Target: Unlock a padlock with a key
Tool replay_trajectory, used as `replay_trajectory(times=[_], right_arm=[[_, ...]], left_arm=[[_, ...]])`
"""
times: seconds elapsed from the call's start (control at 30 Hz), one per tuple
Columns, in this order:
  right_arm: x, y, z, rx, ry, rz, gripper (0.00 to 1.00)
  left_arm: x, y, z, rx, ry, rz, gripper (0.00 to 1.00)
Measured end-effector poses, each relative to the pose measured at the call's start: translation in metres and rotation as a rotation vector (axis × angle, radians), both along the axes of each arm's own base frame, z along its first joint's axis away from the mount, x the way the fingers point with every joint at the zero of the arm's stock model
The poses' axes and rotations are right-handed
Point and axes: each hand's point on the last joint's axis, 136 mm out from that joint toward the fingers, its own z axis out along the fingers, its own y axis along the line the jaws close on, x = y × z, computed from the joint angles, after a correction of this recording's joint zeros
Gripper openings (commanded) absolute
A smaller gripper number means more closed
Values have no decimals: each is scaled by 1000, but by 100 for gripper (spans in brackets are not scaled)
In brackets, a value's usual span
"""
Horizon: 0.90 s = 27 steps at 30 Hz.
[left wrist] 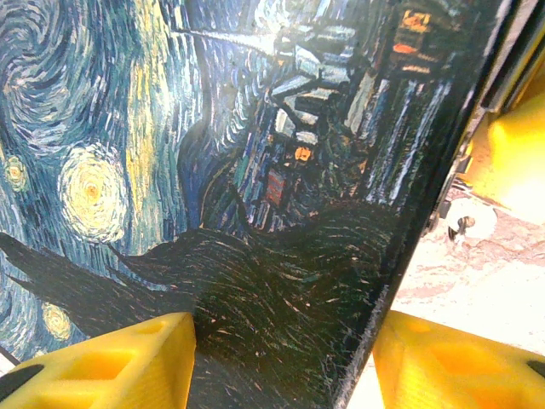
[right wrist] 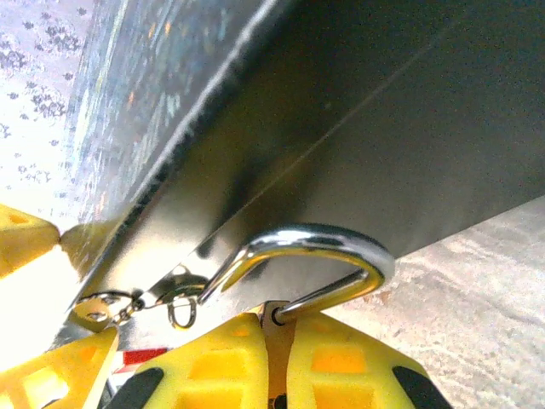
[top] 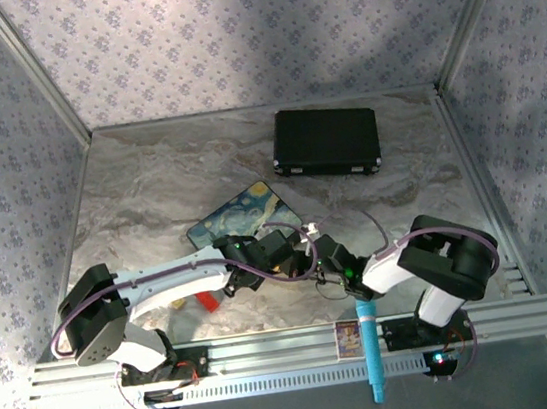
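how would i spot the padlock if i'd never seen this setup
Find the painted box with the swirly night-sky picture. At its near-right edge the right gripper pinches the padlock. Its shiny silver U-shaped shackle, poking out between the yellow fingers, sets it apart from the small wire loop beside it.

No legible text or labels

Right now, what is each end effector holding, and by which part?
Right end effector: the padlock, pinched by its body, shackle sticking out. Left end effector: seems clamped across the painted box at its edge.
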Motion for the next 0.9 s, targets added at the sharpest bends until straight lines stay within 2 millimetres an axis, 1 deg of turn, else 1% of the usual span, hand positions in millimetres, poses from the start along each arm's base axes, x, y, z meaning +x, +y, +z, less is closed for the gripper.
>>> replay_trajectory(times=[0.1, 0.2, 0.27, 0.33, 0.47, 0.53, 0.6, 0.77, 0.9], right_arm=[[2, -5, -6, -9, 35, 10, 0], [1, -12, -17, -34, 85, 23, 0], [-1, -16, -25, -51, 118, 36, 0], [0, -16, -26, -55, 147, 58, 0], [0, -20, -28, -90, 204, 102, 0], [-1, -29, -28, -127, 230, 120, 0], [0, -39, -28, -168, 254, 131, 0], [1, -63, -28, -268, 326, 190, 0], [-2, -83, -27, -362, 379, 246, 0]], left_arm=[[0, 0, 0, -2, -3, 7, 57], [3, 3, 0, 7, -15, 19, 60], [4, 5, -1, 17, -20, 28, 65], [4, 8, -2, 31, -26, 38, 73], [9, 19, -4, 78, -33, 69, 85], [13, 24, -3, 86, -40, 87, 92], [16, 28, -2, 94, -49, 98, 97], [25, 36, 1, 105, -66, 121, 98], [35, 47, 3, 115, -81, 164, 99]])
